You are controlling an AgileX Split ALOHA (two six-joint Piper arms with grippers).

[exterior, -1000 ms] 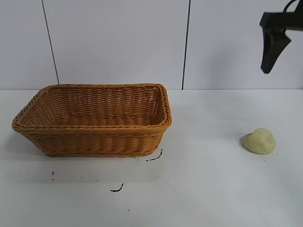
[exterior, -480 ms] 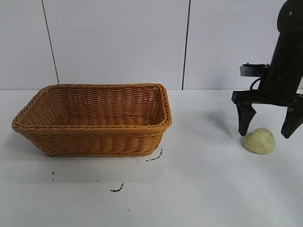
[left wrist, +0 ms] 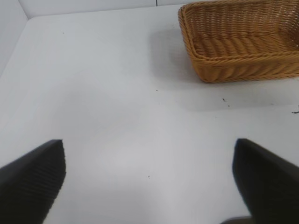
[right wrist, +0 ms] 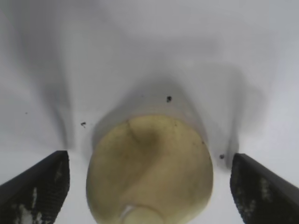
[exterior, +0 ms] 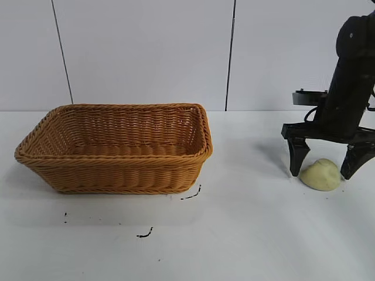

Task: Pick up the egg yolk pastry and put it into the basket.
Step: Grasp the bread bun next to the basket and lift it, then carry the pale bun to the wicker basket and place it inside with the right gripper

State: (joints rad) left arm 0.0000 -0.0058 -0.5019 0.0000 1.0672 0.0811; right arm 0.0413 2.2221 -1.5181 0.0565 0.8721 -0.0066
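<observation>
The pale yellow egg yolk pastry point(exterior: 320, 174) lies on the white table at the right. My right gripper point(exterior: 322, 168) is open and stands low over it, one finger on each side, with a gap to the pastry on both sides. In the right wrist view the pastry point(right wrist: 149, 170) sits between the two black fingertips of the right gripper point(right wrist: 149, 186). The orange-brown wicker basket point(exterior: 117, 175) stands at the left, empty. My left gripper point(left wrist: 149, 184) is open over bare table, with the basket point(left wrist: 238, 70) off to one side; it is out of the exterior view.
Small black marks point(exterior: 190, 195) lie on the table in front of the basket. A white panelled wall point(exterior: 146, 52) stands behind the table.
My right arm came down from the upper right. Its open fingers now straddle the pastry, lower than half a second ago. The pastry and the basket have not moved.
</observation>
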